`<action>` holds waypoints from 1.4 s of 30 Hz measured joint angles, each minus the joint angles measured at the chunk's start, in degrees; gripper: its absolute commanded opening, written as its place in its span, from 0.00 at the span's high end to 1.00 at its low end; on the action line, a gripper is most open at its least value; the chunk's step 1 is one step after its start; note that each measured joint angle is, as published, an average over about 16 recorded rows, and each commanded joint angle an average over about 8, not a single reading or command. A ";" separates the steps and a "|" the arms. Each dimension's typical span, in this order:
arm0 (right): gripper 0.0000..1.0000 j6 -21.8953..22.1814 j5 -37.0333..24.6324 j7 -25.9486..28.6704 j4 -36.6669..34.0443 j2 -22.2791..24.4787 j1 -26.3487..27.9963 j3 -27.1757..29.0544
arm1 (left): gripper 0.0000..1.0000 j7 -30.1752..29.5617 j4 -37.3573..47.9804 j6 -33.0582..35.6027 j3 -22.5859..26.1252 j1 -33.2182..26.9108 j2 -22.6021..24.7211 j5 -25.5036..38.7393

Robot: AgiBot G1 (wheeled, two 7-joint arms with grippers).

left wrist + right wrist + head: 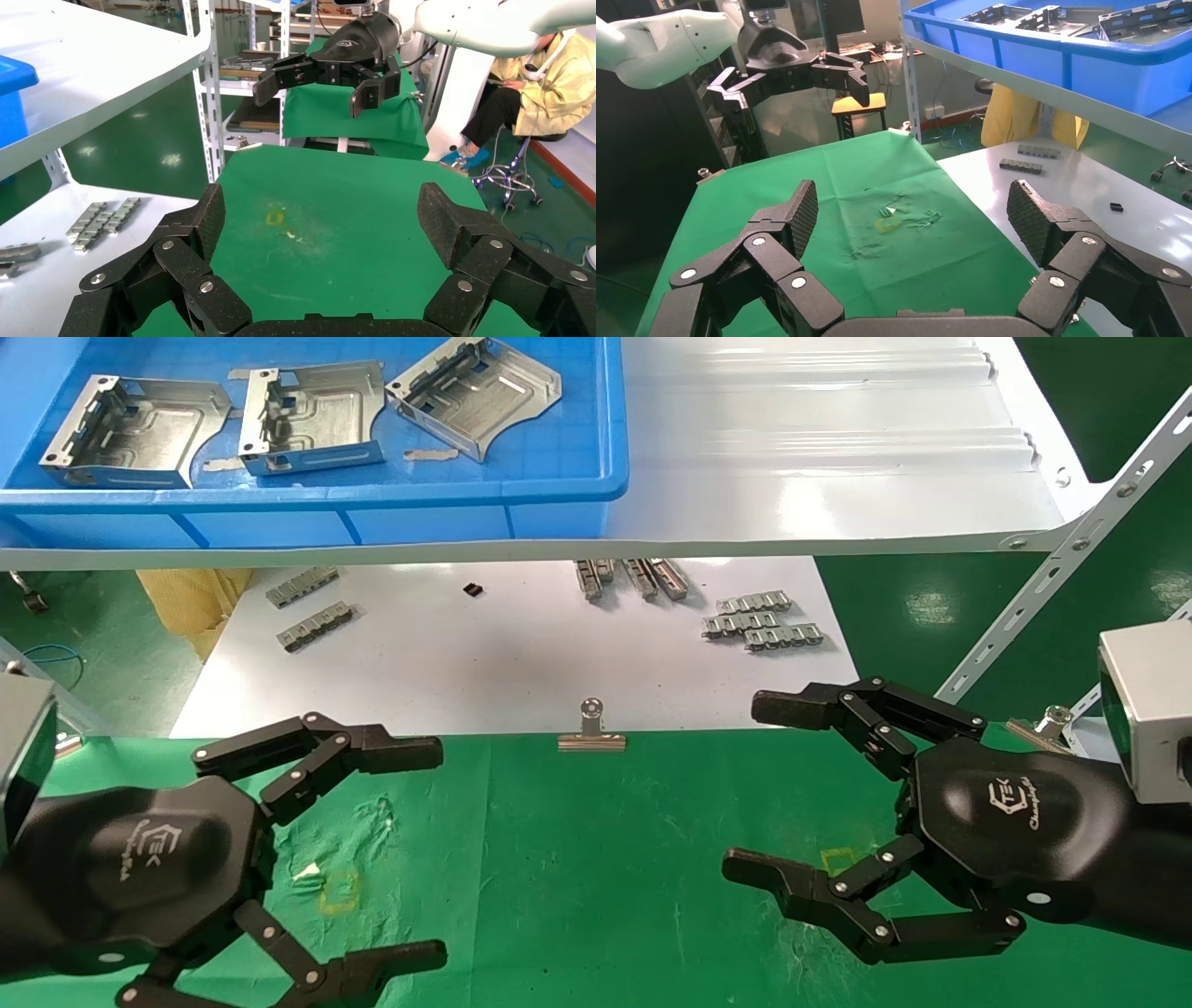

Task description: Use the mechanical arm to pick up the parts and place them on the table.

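Three silver sheet-metal parts [130, 430] [312, 416] [475, 393] lie in a blue bin [307, 497] on the white shelf, far back left. The bin with the parts also shows in the right wrist view [1046, 49]. My left gripper [438, 850] is open and empty, high over the near left of the green table [577, 859]. My right gripper [745, 787] is open and empty over the near right of the table. Each wrist view shows its own wide-open fingers [204, 221] [800, 214] over bare green cloth. Each also shows the other gripper farther off [330, 74] [800, 74].
The glossy white ribbed shelf [819, 458] overhangs a white board [521, 654] with grey linked strips [764, 621] [312, 607]. A silver binder clip [591, 730] sits at the cloth's far edge. A perforated shelf post [1071, 551] slants at the right. A seated person [555, 77] is beyond the table.
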 measured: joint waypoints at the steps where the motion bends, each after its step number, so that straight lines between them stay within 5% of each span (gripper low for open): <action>1: 1.00 0.00 0.00 0.00 0.00 0.00 0.00 0.00 | 0.00 -0.01 0.01 -0.02 0.00 0.00 0.00 0.00; 17: 1.00 0.00 0.00 0.00 0.00 0.00 0.00 0.00 | 0.00 0.08 2.87 -7.62 -1.07 -4.19 3.19 1.39; 31: 1.00 0.00 0.00 0.00 0.00 0.00 0.00 0.00 | 0.00 -0.25 13.90 -19.47 0.66 -17.45 10.26 8.95; 42: 1.00 0.00 0.00 0.00 0.00 0.00 0.00 0.00 | 0.00 -4.97 22.06 -28.03 4.91 -27.69 11.07 19.72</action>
